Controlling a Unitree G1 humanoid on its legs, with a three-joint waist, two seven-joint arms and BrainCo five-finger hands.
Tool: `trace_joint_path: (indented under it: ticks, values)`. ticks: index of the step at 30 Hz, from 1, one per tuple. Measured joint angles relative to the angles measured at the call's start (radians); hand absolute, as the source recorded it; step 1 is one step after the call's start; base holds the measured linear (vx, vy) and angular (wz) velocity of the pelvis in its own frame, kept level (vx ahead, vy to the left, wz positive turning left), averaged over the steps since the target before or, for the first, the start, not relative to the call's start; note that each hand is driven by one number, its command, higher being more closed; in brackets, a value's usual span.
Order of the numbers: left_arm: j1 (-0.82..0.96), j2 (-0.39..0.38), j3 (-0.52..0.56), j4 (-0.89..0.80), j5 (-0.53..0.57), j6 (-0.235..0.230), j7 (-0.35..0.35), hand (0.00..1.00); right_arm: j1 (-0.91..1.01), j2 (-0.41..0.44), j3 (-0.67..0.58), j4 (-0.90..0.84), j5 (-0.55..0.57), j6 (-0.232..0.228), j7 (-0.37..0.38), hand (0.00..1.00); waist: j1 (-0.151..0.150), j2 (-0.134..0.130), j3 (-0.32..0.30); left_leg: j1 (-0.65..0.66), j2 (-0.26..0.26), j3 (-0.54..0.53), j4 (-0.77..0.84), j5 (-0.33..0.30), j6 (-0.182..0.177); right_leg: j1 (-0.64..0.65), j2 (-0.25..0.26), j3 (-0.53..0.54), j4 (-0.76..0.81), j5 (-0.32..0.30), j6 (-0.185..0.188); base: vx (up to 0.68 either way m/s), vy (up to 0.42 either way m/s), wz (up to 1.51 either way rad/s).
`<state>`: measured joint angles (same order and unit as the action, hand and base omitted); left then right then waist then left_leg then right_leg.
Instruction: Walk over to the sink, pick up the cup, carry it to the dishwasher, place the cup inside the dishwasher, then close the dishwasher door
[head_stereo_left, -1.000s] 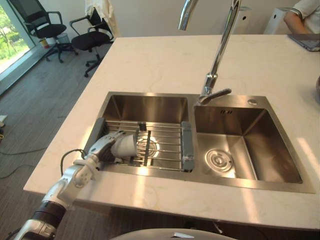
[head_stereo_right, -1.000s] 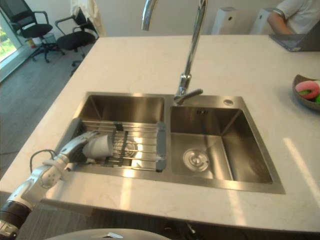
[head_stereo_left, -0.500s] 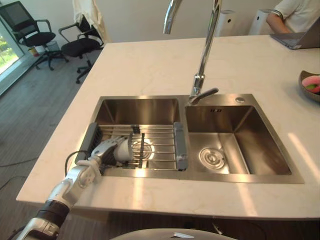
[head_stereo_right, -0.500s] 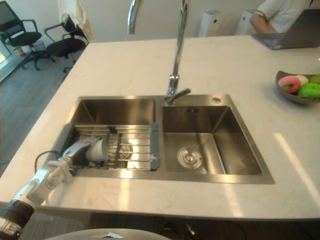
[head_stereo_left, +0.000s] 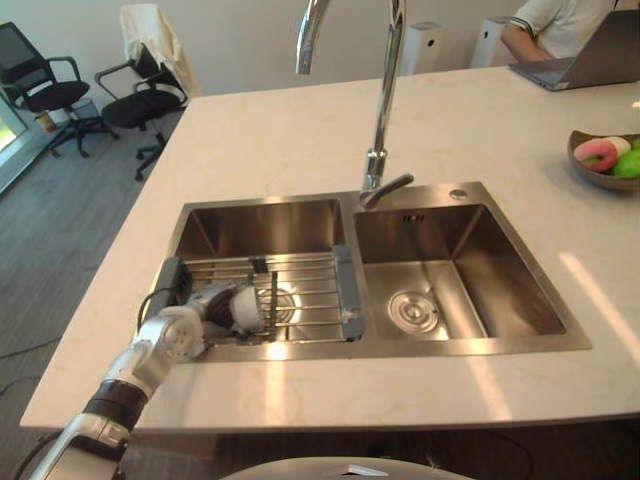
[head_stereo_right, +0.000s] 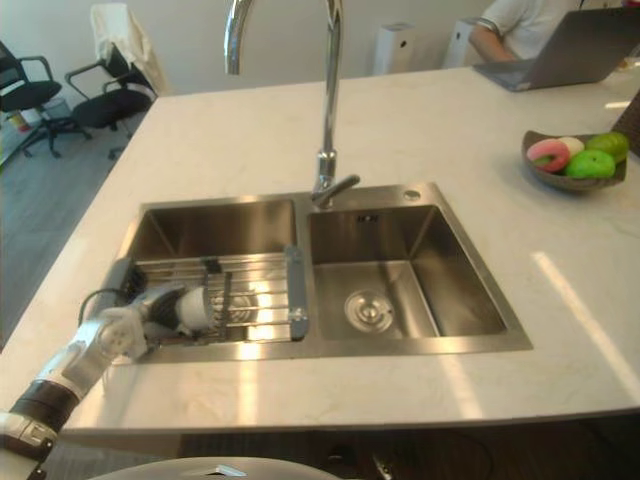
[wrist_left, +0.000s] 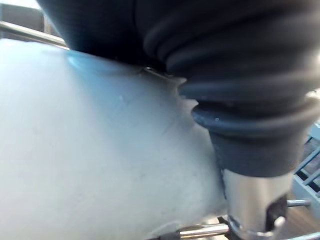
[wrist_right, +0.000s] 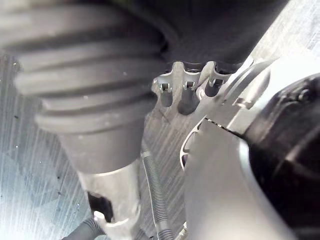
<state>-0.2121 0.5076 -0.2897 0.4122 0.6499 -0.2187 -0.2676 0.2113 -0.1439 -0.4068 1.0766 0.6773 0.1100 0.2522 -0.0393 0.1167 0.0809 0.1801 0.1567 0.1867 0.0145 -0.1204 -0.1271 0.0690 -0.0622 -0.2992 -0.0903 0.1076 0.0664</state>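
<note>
Where a wire rack (head_stereo_left: 312, 290) spans the sink (head_stereo_left: 505, 300), the left robot hand (head_stereo_left: 208, 301) clasps a smooth pale cup (head_stereo_left: 245, 309).

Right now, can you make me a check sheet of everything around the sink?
surface: pale stone counter with a steel double sink; a drying rack spans the left basin.
job's things: white cup lying on its side on the rack.
clutter: bowl of fruit on the counter's right; laptop at the far edge.
hands: left hand curled round the cup; right hand in its own wrist view, floor beyond it.
cables: a black one looping along the left arm; thin ones on the floor far left.
surroundings: tall faucet between the basins; person at the laptop; office chairs far left.
</note>
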Motion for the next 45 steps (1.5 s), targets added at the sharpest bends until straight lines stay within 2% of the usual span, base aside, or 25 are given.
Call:
trace_joint_path:
  ticks: [2,9,12,15,18,19,20,22,23,25,26,27,29,30,31,34,37,39,40,41,42,43,44,45]
  values:
    - [0.000,0.000,-0.004,0.002,0.000,-0.002,0.005,1.00,0.000,0.000,-0.003,0.000,-0.001,0.000,0.000,0.00,0.000,0.000,0.000,0.001,0.000,0.000,0.000,0.000,0.000,0.000,0.000,0.000,0.000,0.000,0.000,0.00,0.000,0.00]
    - [-0.003,0.004,-0.035,0.020,0.002,-0.032,0.102,1.00,0.000,-0.001,-0.008,-0.001,0.000,0.000,0.000,0.00,-0.007,0.001,0.001,-0.002,-0.001,-0.016,0.000,0.001,-0.002,0.001,-0.003,-0.015,0.000,-0.003,0.003,0.00,0.003,0.06]
    - [0.001,0.005,-0.034,0.009,-0.013,-0.036,0.175,1.00,-0.001,-0.001,-0.009,-0.001,0.002,0.000,0.000,0.00,-0.007,0.004,0.002,-0.003,-0.001,-0.022,0.000,0.003,-0.001,0.001,-0.003,-0.017,0.000,-0.003,0.003,0.00,0.002,0.01]
    - [0.017,0.005,-0.001,-0.014,-0.074,-0.031,0.268,1.00,-0.001,0.005,-0.017,-0.002,0.003,-0.001,0.000,0.00,-0.008,0.001,0.004,-0.006,0.000,-0.025,0.000,0.003,0.000,0.001,-0.003,-0.019,0.000,-0.003,0.002,0.00,0.003,0.01]
    - [0.021,0.004,0.174,-0.052,-0.231,-0.027,0.385,1.00,0.001,0.028,-0.034,-0.008,0.023,-0.007,-0.002,0.00,-0.014,-0.025,0.019,-0.018,0.001,-0.044,-0.002,0.013,-0.001,0.000,-0.003,-0.037,0.000,-0.004,0.000,0.01,0.003,0.14]
    - [0.020,0.004,0.273,-0.055,-0.294,-0.026,0.437,1.00,0.009,0.034,-0.046,-0.009,0.034,-0.010,-0.004,0.00,-0.015,-0.030,0.017,-0.021,0.002,-0.051,-0.002,0.014,-0.001,0.001,-0.003,-0.045,0.000,-0.004,0.000,0.03,0.011,0.14]
    - [0.021,0.005,0.375,-0.064,-0.341,-0.022,0.484,1.00,0.016,0.036,-0.047,-0.010,0.042,-0.020,-0.006,0.00,-0.006,-0.030,0.017,-0.020,0.002,-0.050,-0.002,0.015,-0.001,0.002,-0.003,-0.045,0.000,-0.004,0.001,0.04,0.016,0.10]
    - [0.021,0.006,0.488,-0.117,-0.422,-0.022,0.554,1.00,0.028,0.041,-0.048,-0.026,0.043,-0.021,-0.015,0.00,0.016,-0.029,0.018,-0.021,-0.001,-0.051,-0.001,0.015,-0.002,0.005,-0.006,-0.052,0.000,-0.004,0.002,0.03,0.023,0.07]
    - [0.021,0.006,0.512,-0.140,-0.451,-0.023,0.571,1.00,0.033,0.045,-0.049,-0.035,0.043,-0.022,-0.015,0.00,0.023,-0.028,0.018,-0.021,-0.002,-0.054,-0.001,0.016,-0.002,0.008,-0.007,-0.059,0.000,-0.005,0.002,0.01,0.022,0.22]
    - [0.028,0.004,0.581,-0.235,-0.588,-0.051,0.616,1.00,0.032,0.064,-0.071,-0.041,0.044,-0.030,-0.015,0.00,0.039,-0.029,0.018,-0.022,-0.009,-0.081,-0.001,0.022,0.001,0.026,-0.016,-0.093,0.000,-0.008,0.007,-0.01,0.017,0.36]
    - [0.029,-0.004,0.598,-0.255,-0.622,-0.061,0.617,1.00,0.033,0.065,-0.072,-0.040,0.045,-0.035,-0.015,0.00,0.043,-0.031,0.013,-0.027,-0.013,-0.083,-0.001,0.026,0.004,0.024,-0.020,-0.096,0.000,-0.008,0.007,-0.05,0.042,0.33]
    - [0.030,-0.044,0.640,-0.313,-0.801,-0.104,0.600,1.00,0.032,0.073,-0.091,-0.040,0.045,-0.043,-0.015,0.00,0.063,-0.030,0.000,-0.042,-0.025,-0.087,-0.001,0.038,0.010,0.016,-0.032,-0.103,0.000,-0.008,0.007,-0.05,0.036,0.21]
    - [0.030,-0.080,0.670,-0.347,-0.981,-0.128,0.555,1.00,0.033,0.079,-0.108,-0.039,0.044,-0.046,-0.015,0.00,0.068,-0.029,-0.004,-0.046,-0.033,-0.098,-0.001,0.046,0.012,0.019,-0.040,-0.113,0.000,-0.005,0.009,-0.04,0.028,0.20]
    - [0.030,-0.111,0.694,-0.370,-1.171,-0.140,0.509,1.00,0.035,0.084,-0.118,-0.038,0.043,-0.047,-0.017,0.00,0.069,-0.029,-0.012,-0.049,-0.037,-0.106,-0.001,0.051,0.014,0.021,-0.043,-0.120,0.000,-0.004,0.009,-0.08,0.027,0.19]
    - [0.035,-0.158,0.747,-0.394,-1.406,-0.167,0.454,1.00,0.040,0.091,-0.135,-0.038,0.042,-0.049,-0.023,0.00,0.076,-0.029,-0.025,-0.051,-0.039,-0.107,-0.001,0.056,0.018,0.020,-0.046,-0.124,0.000,-0.004,0.008,-0.09,0.021,0.13]
    - [0.052,-0.222,0.849,-0.422,-1.609,-0.221,0.404,1.00,0.049,0.099,-0.158,-0.038,0.021,-0.045,-0.023,0.00,0.086,-0.034,-0.038,-0.056,-0.043,-0.109,-0.003,0.066,0.023,0.019,-0.051,-0.131,0.000,-0.007,-0.002,-0.09,0.009,0.07]
    - [0.067,-0.229,0.938,-0.440,-1.686,-0.232,0.366,1.00,0.058,0.112,-0.206,-0.037,-0.055,-0.041,-0.023,0.00,0.115,-0.040,-0.058,-0.094,-0.044,-0.136,0.015,0.047,0.040,0.022,-0.060,-0.184,0.001,-0.006,-0.004,-0.13,0.011,0.23]
    - [0.070,-0.229,0.990,-0.432,-1.703,-0.232,0.347,1.00,0.061,0.121,-0.236,-0.027,-0.082,-0.041,-0.024,0.00,0.127,-0.043,-0.069,-0.106,-0.057,-0.182,0.021,0.050,0.046,0.008,-0.084,-0.215,0.075,-0.021,-0.006,-0.08,0.034,0.56]
    - [0.070,-0.224,1.026,-0.409,-1.705,-0.232,0.344,1.00,0.059,0.119,-0.245,-0.026,-0.092,-0.042,-0.024,0.00,0.130,-0.042,-0.069,-0.112,-0.070,-0.222,0.023,0.062,0.050,-0.032,-0.121,-0.228,0.205,-0.083,-0.004,-0.06,0.024,0.76]
    - [0.069,-0.204,1.056,-0.371,-1.709,-0.228,0.335,1.00,0.056,0.114,-0.245,-0.024,-0.094,-0.038,-0.026,0.00,0.128,-0.055,-0.072,-0.126,-0.090,-0.256,0.032,0.069,0.055,-0.074,-0.167,-0.217,0.337,-0.148,0.008,-0.08,0.002,0.87]
    - [0.065,-0.193,1.066,-0.352,-1.714,-0.223,0.328,1.00,0.054,0.113,-0.244,-0.020,-0.094,-0.031,-0.027,0.00,0.126,-0.063,-0.073,-0.134,-0.103,-0.278,0.039,0.072,0.056,-0.091,-0.186,-0.188,0.391,-0.179,0.009,-0.07,-0.064,1.20]
    - [0.055,-0.172,1.072,-0.324,-1.738,-0.209,0.314,1.00,0.053,0.113,-0.242,-0.007,-0.095,-0.005,-0.033,0.00,0.119,-0.078,-0.071,-0.149,-0.131,-0.336,0.039,0.085,0.060,-0.108,-0.196,-0.067,0.459,-0.237,0.001,-0.07,-0.123,1.63]
    - [0.039,-0.163,1.073,-0.316,-1.758,-0.191,0.299,1.00,0.055,0.117,-0.237,0.004,-0.096,0.022,-0.040,0.00,0.116,-0.084,-0.072,-0.171,-0.153,-0.394,0.037,0.102,0.065,-0.104,-0.189,0.029,0.473,-0.290,0.011,-0.05,-0.149,1.74]
    - [0.034,-0.159,1.074,-0.317,-1.762,-0.187,0.292,1.00,0.056,0.118,-0.231,0.005,-0.097,0.032,-0.041,0.00,0.117,-0.085,-0.072,-0.182,-0.161,-0.417,0.033,0.110,0.064,-0.104,-0.185,0.045,0.471,-0.306,0.035,-0.06,-0.184,1.78]
